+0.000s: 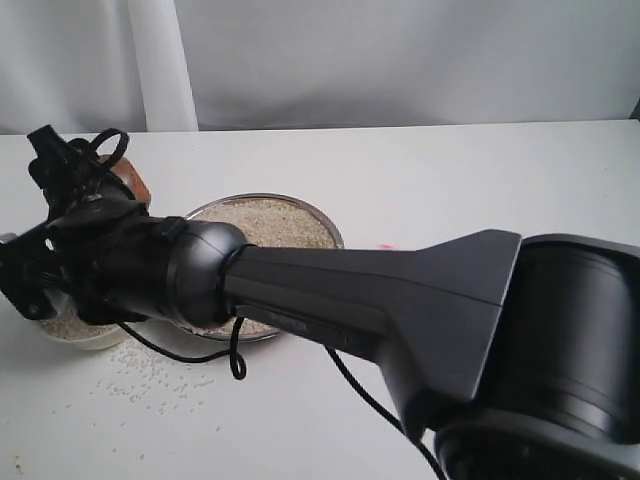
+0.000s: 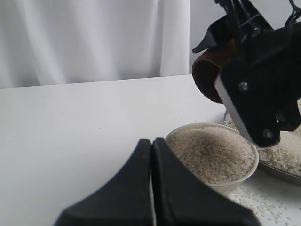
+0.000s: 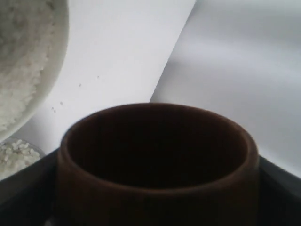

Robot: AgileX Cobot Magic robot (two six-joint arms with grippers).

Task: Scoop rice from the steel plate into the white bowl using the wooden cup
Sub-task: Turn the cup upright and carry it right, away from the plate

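Observation:
My right gripper is shut on the wooden cup; the cup's inside is dark and shows no rice. The arm reaches across to the left, holding the cup tipped on its side just above the white bowl. Rice is heaped to the bowl's rim. Beside the bowl, the steel plate holds a flat layer of rice. My left gripper is shut and empty, with its tips well above the table, short of the bowl. In the exterior view the right arm hides most of the bowl.
Loose grains lie scattered on the white table in front of the bowl and plate. A white curtain hangs behind the table's far edge. The right arm's thick black body and a dangling cable cross the plate's front.

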